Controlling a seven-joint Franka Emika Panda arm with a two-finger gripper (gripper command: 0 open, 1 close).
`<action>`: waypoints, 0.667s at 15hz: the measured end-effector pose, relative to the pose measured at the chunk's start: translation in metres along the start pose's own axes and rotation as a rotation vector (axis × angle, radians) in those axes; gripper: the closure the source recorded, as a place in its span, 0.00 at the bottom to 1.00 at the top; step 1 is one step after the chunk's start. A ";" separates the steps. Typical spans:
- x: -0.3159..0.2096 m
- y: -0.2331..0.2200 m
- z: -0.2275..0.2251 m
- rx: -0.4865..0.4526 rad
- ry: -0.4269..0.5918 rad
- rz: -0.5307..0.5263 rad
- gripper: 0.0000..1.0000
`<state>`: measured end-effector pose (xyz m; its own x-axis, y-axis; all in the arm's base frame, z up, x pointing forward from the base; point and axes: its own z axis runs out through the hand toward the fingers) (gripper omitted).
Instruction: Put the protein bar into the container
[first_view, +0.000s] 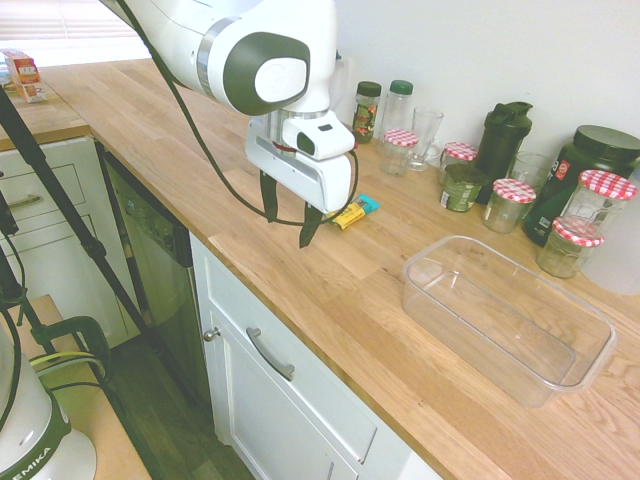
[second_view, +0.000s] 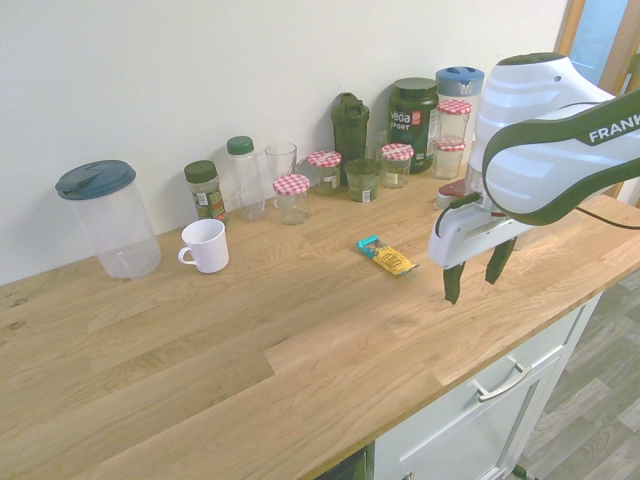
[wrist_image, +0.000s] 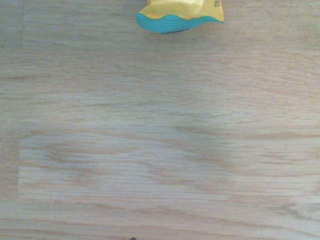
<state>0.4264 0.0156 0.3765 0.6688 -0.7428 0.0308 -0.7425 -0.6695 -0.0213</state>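
Wooden countertop (first_view: 330, 290): long run along a white wall, front edge above white cabinet drawers. Broad bare wood in the middle and toward the front edge.

Arm: white, reaching over the counter near its front edge. Gripper (first_view: 289, 215) (second_view: 470, 272) hangs above the wood, pointing down, dark fingers apart, nothing between them. It touches nothing.

Container (first_view: 507, 318): clear rectangular tub, rounded corners, upright and open-topped, sitting on the counter with nothing seen inside. Long axis runs along the counter, one long side close to the jars. Well apart from the gripper, bare wood between them.

Back row along the wall: dark supplement tub (second_view: 413, 112), black shaker bottle (second_view: 351, 128), clear pitcher with blue lid (second_view: 109, 217), glass jars with red-checked lids (first_view: 510, 203), spice bottles (second_view: 205, 189), drinking glass (second_view: 281, 160). White mug (second_view: 205, 245) stands forward of the row.

Protein bar (first_view: 354, 211) (second_view: 386, 256) (wrist_image: 180, 14): flat on the wood, just beyond the gripper on the wall side, not under the fingers. Long axis diagonal to the counter edge; teal end points toward the wall and jars, yellow end toward the front edge. Bare wood on all sides. Wrist view catches only the teal end and some yellow wrapper at the frame edge.
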 end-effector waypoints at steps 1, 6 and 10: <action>0.000 0.000 0.000 -0.001 -0.001 0.000 0.00; 0.015 0.002 -0.012 0.006 0.028 0.014 0.00; 0.033 -0.026 -0.026 0.011 0.050 -0.009 0.00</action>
<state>0.4661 0.0088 0.4035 0.6729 -0.7353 0.0805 -0.7356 -0.6766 -0.0317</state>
